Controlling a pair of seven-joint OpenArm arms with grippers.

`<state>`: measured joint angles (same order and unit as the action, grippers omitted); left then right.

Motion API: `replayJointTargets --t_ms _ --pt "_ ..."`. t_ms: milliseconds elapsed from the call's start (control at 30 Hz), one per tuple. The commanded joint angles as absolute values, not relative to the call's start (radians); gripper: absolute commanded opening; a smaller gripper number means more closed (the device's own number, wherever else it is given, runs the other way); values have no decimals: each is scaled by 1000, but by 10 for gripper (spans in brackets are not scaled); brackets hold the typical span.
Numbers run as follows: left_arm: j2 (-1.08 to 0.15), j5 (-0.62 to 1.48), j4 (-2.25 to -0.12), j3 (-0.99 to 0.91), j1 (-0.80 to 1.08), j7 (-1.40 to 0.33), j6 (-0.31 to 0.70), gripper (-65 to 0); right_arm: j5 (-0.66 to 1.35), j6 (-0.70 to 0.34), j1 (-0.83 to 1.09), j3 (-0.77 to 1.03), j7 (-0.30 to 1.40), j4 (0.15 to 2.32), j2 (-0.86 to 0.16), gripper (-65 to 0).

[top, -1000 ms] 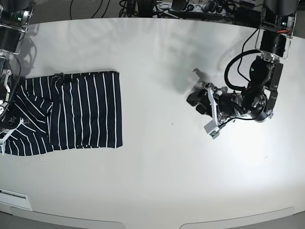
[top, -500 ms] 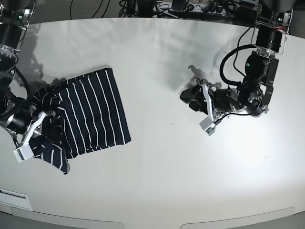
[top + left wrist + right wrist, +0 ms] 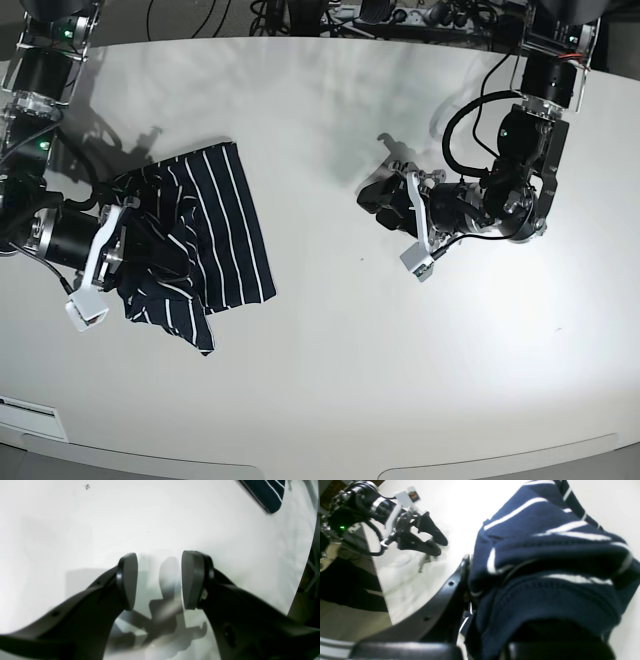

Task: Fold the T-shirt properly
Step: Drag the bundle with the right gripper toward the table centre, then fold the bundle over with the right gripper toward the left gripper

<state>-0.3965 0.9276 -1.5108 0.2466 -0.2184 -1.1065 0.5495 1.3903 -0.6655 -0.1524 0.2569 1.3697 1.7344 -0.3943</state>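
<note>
T-shirt [image 3: 205, 235] bunched between right fingers [image 3: 460, 580], off table [image 3: 330, 380].

Right gripper [image 3: 472, 597] tips buried in the T-shirt [image 3: 545, 580], close-up blurred. Left wrist view crops shirt to one corner.

A white, smooth tabletop [image 3: 330, 380] with a curved near edge is seen in the base view, and most of its surface is bare. On its left part the T-shirt [image 3: 205, 240], dark navy with thin white stripes, is spread partly flat; its right portion lies on the tabletop, while its left portion is bunched and raised off the surface. In the left wrist view a striped corner of the shirt is seen lying on the white surface at the upper right. A small dark speck [image 3: 362, 259] is seen near the middle, and soft shadows are cast on the surface toward the right.
</note>
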Motion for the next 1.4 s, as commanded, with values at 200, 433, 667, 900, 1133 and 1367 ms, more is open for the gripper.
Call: replayJointTargets --t_ms 200,433,667,900,1133,1367 --pt "-405 931 -1523 240 -236 -1103 550 -347 1484 -688 -197 139 1396 1751 -390 -238" --pt "-405 925 -1523 240 -237 -1103 555 -347 1484 -677 -261 120 1396 1814 -385 -239" --pt "-405 926 -1523 240 -259 -1113 579 -618 1412 -698 -276 120 1396 1815 -385 -315" --pt "-402 1188 -1523 240 -325 -1212 650 -650 913 -698 -274 120 1174 1815 -385 -650" --pt "-299 1484 -1523 244 -335 -1396 698 -650 672 -656 -293 113 955 1718 -389 -650" --pt "-111 1330 -1523 314 -313 -1350 698 -650 653 -693 -408 84 917 1456 -390 -650"
